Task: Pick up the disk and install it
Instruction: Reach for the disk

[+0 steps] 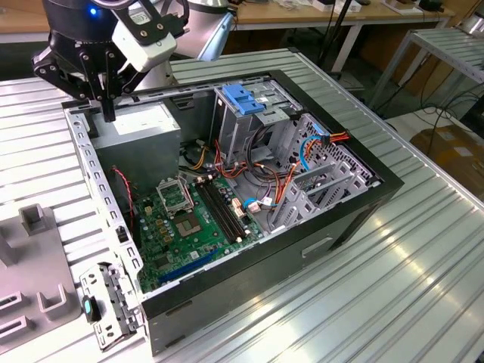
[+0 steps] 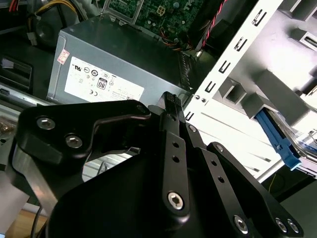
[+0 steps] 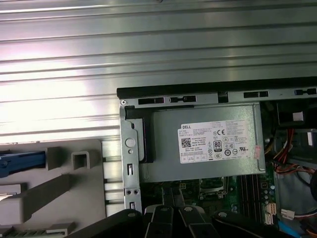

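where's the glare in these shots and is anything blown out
First wrist view: strong glare washes out the ribbed table next to the computer case. Exterior view: a softer sheen streaks the table toward that view's right. Second wrist view: the pale chassis rail looks overexposed.

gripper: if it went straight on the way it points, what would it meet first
Probably the grey power supply box, near its edge. The gripper hangs close to the case wall, so with depth unclear it could catch that wall instead.
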Controlling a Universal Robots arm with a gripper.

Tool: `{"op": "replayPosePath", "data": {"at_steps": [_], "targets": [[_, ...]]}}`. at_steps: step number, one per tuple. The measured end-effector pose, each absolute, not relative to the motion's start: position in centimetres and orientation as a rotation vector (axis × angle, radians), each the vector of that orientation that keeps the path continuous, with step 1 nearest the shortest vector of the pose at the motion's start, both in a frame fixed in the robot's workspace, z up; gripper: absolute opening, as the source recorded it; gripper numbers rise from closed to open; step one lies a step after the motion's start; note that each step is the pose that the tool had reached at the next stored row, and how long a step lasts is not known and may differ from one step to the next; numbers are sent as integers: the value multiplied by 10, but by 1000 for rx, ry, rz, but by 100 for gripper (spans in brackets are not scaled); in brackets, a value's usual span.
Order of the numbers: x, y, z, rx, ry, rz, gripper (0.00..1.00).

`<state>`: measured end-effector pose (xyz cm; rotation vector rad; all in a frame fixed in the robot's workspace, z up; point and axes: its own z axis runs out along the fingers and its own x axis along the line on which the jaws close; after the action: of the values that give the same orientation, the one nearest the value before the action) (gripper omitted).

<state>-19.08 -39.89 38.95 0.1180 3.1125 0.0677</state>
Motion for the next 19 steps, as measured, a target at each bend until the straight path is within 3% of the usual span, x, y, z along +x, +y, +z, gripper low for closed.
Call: {"op": "replayPosePath", "data": {"at_steps": [19], "targets": [[-203,-399,389,118,3113,67,11]]}}
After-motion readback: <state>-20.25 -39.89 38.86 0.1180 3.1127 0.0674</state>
